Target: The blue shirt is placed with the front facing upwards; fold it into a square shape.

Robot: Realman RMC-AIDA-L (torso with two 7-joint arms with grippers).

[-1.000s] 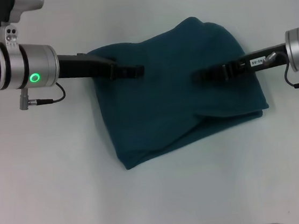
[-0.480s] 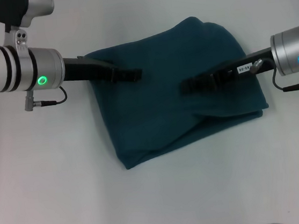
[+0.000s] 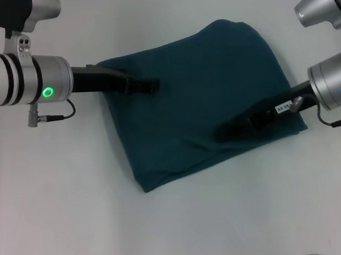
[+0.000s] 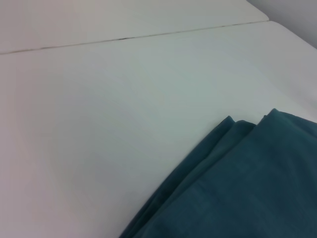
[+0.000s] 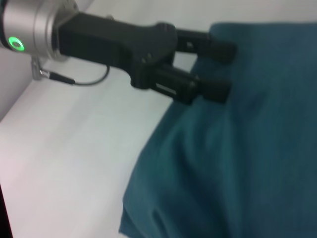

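The white surface (image 3: pixel 56 208) fills nearly the whole head view, and a thin dark seam (image 4: pixel 148 35) crosses it in the left wrist view. On it, a little toward the far side of centre, lies the blue shirt (image 3: pixel 198 100), folded into a thick, roughly four-sided bundle with its plain teal cloth uppermost and no lettering showing; its far right corner is rounded and its near left corner comes to a blunt point. The left wrist view shows several stacked layers of cloth (image 4: pixel 198 173) at one folded edge, lying flat on the surface. The left arm's silver barrel (image 3: pixel 11 78), with a green ring light, reaches in from the left, and the left claw (image 3: pixel 147 84) is over the shirt's far left part; in the right wrist view its two black fingers (image 5: pixel 218 49) stand wide apart, with no cloth between them, just above the fabric. The right arm (image 3: pixel 338 84) comes in from the right edge, also lit green, and the right claw (image 3: pixel 223 132) is low over the shirt's near right part, close to the near edge; I cannot tell whether its fingers are parted or closed, or whether they have any cloth.
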